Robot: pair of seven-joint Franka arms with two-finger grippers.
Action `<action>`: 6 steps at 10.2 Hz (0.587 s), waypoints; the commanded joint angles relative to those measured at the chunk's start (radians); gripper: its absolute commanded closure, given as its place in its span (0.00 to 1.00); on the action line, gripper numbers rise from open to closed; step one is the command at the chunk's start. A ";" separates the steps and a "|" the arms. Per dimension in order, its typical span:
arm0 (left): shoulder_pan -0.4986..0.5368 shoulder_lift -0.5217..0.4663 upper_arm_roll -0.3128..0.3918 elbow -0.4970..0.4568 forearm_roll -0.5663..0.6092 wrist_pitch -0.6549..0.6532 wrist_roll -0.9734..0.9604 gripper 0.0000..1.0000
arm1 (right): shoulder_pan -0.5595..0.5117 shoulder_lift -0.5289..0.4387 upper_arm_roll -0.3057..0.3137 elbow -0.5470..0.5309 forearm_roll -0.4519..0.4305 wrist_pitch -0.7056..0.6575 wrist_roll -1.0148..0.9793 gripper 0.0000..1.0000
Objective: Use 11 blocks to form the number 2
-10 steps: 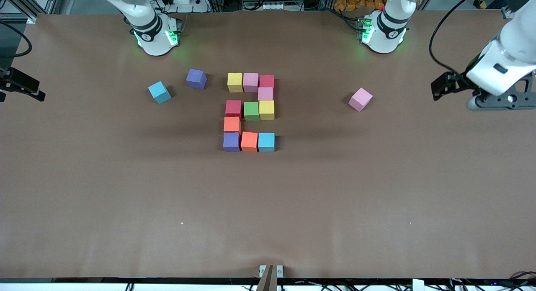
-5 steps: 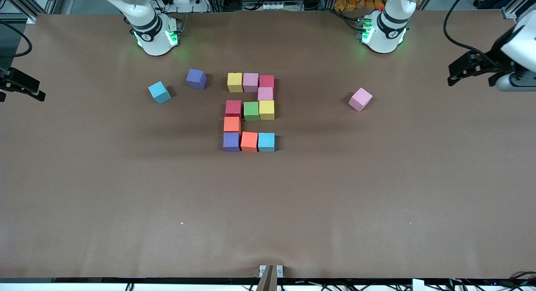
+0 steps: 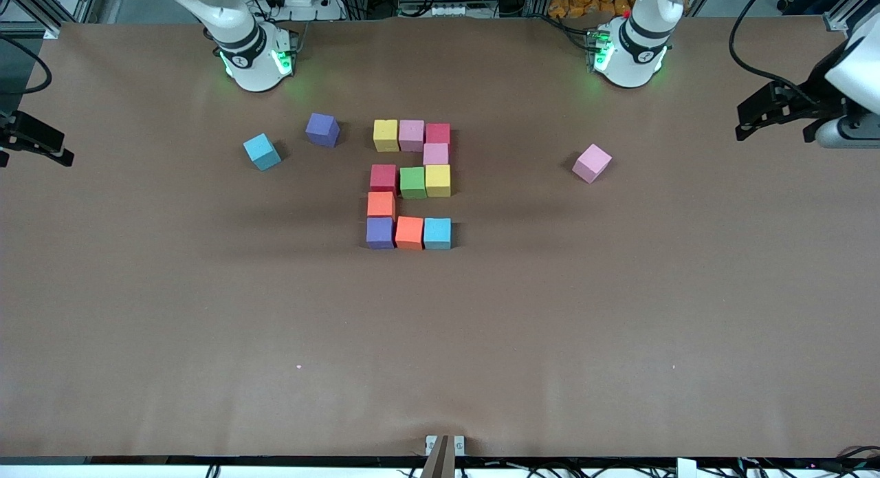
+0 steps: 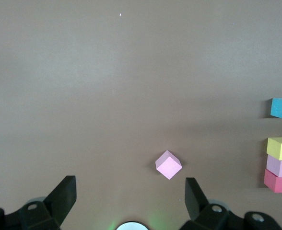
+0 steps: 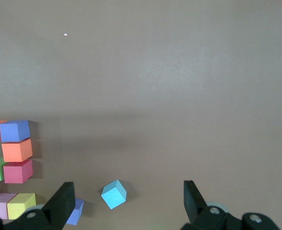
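The number 2 [image 3: 411, 183] stands mid-table, made of several blocks: yellow [image 3: 386, 135], pink and red in the row nearest the robots, a purple, orange and cyan [image 3: 437, 233] row nearest the camera. Three loose blocks lie apart: pink [image 3: 592, 163] toward the left arm's end, purple [image 3: 322, 129] and cyan [image 3: 262, 151] toward the right arm's end. My left gripper [image 3: 756, 113] is open and empty, high over its end of the table; its wrist view [image 4: 130, 194] shows the pink block [image 4: 169, 165] far below. My right gripper [image 3: 41, 144] is open and empty, high over its own end [image 5: 128, 199], above the cyan block [image 5: 114, 194].
The brown table cover [image 3: 440, 327] is bare between the digit and the camera-side edge. Both arm bases [image 3: 256, 58] stand along the robots' edge. A small metal bracket [image 3: 444, 445] sits at the camera-side edge.
My left gripper has pulled away from the pink block, toward its end of the table and the robots' side, then held nearly still. The blocks and the right arm have not moved.
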State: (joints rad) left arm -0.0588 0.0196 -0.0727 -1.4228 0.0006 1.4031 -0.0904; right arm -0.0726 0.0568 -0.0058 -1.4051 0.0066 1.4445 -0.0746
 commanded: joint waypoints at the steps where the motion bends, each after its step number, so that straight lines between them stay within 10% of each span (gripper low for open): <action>1: -0.010 0.007 0.004 0.021 0.018 -0.015 0.017 0.00 | -0.009 -0.002 0.006 0.008 0.006 -0.001 -0.010 0.00; 6: -0.010 0.008 0.004 0.021 0.018 -0.015 0.012 0.00 | -0.006 -0.002 0.007 0.006 0.007 -0.001 -0.011 0.00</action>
State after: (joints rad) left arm -0.0629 0.0212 -0.0726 -1.4227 0.0006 1.4031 -0.0904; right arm -0.0725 0.0568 -0.0047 -1.4051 0.0070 1.4448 -0.0747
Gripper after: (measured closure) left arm 0.000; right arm 0.000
